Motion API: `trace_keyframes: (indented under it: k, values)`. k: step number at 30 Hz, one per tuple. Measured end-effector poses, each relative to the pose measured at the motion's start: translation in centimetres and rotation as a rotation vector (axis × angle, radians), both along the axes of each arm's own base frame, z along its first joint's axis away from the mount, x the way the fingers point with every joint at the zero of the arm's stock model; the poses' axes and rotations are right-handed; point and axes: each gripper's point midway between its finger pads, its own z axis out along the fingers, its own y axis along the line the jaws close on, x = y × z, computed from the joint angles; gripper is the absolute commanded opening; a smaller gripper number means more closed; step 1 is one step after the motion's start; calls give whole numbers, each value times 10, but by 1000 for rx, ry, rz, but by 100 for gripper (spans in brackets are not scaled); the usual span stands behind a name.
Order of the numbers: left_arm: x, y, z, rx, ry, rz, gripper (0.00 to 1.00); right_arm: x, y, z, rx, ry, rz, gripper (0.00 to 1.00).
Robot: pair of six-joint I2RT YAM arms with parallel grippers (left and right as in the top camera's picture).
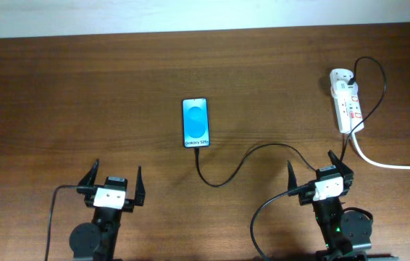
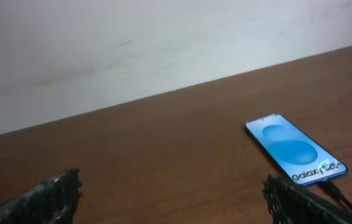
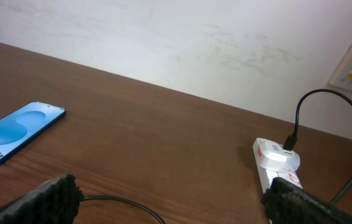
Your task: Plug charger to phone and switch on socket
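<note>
Left end effector (image 1: 116,171) fingers spread apart, holding nothing, raised over near edge of tabletop (image 1: 60,87); right end effector (image 1: 311,162) likewise spread and empty, near right side. Socket (image 1: 346,101) flat at far right, thick white cord (image 1: 390,164) trailing off right edge. Phone (image 1: 196,122) face up mid-tabletop, blue screen bright, well apart from both. Charger (image 1: 243,161) plugged at socket's far end, looping past right end effector, curving to phone's bottom edge; whether tip is seated cannot tell
</note>
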Motion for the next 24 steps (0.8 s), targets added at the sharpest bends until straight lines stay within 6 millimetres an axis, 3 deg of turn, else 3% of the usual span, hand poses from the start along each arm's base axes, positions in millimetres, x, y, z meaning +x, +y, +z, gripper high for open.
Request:
trace_keyframes:
  k: [24]
  values:
    - [0, 1, -1, 12, 4, 2, 99, 0, 0, 0, 0, 0, 0, 98]
